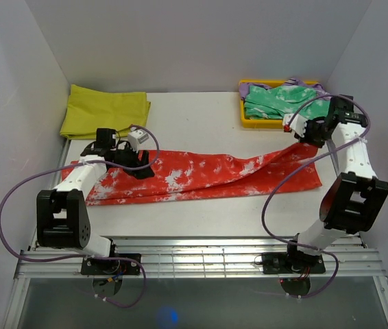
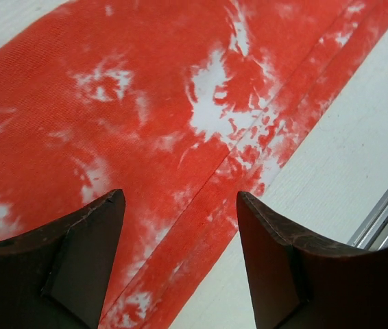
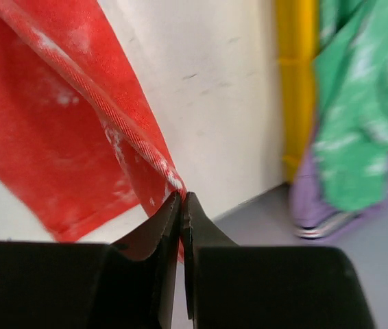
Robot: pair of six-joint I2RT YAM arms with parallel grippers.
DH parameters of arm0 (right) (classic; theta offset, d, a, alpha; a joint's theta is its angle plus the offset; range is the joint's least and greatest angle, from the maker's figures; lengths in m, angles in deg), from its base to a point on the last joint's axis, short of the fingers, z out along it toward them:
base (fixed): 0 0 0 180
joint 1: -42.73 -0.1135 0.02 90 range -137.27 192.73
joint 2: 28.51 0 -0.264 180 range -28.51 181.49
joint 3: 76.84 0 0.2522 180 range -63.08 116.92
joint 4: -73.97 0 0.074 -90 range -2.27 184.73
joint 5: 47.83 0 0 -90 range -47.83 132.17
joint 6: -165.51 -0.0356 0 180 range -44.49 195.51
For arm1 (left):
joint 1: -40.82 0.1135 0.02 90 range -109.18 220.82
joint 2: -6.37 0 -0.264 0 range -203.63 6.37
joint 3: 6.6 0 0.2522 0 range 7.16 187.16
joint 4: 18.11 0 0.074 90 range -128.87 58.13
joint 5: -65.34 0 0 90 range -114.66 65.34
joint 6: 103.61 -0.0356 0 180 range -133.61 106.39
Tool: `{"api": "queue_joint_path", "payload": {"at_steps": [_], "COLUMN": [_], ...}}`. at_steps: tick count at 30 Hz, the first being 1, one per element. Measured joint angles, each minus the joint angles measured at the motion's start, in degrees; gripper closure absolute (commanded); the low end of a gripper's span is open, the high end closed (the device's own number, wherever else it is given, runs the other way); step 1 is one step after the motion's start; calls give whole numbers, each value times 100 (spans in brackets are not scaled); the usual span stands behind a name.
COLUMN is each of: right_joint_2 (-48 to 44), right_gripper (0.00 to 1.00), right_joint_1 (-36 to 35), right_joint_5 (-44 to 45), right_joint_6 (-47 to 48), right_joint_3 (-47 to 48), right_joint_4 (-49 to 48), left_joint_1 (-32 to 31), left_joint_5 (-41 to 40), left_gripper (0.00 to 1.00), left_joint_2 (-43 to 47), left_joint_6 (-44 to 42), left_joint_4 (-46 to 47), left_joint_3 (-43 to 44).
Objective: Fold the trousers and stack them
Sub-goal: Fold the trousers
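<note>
The red-orange, white-blotched trousers (image 1: 201,175) lie stretched long across the table, left to right. My left gripper (image 1: 141,164) is open just above their left part, over the near edge of the cloth (image 2: 201,123). My right gripper (image 1: 302,134) is shut on the trousers' right end and holds that corner (image 3: 146,147) lifted above the table, near the yellow tray.
A yellow tray (image 1: 246,120) at the back right holds a green mottled garment (image 1: 280,103) over purple cloth; it also shows in the right wrist view (image 3: 293,89). A plain yellow cloth (image 1: 105,111) lies at the back left. White walls stand close on three sides.
</note>
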Motion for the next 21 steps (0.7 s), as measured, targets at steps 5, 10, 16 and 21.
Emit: {"api": "queue_joint_path", "payload": {"at_steps": [5, 10, 16, 21], "right_joint_2": [-1458, -2736, -3058, -3311], "right_gripper": [92, 92, 92, 92], "right_joint_1": [-1143, -2671, -3952, -3869], "right_joint_5": [-315, -686, -758, -227], "right_joint_6": [1126, 2098, 2490, 2573], "right_joint_3": [-872, -2614, -3834, -4033], "right_joint_4": [-896, -1620, -2015, -2083], "left_joint_1": [350, 446, 715, 713], "left_joint_5": [81, 122, 129, 133], "left_gripper": [24, 24, 24, 24], "left_joint_2": [302, 448, 538, 546], "left_joint_6": [498, 828, 1062, 1054], "left_joint_4": [258, 417, 533, 531], "left_joint_3": [-101, -149, -203, -216]}}
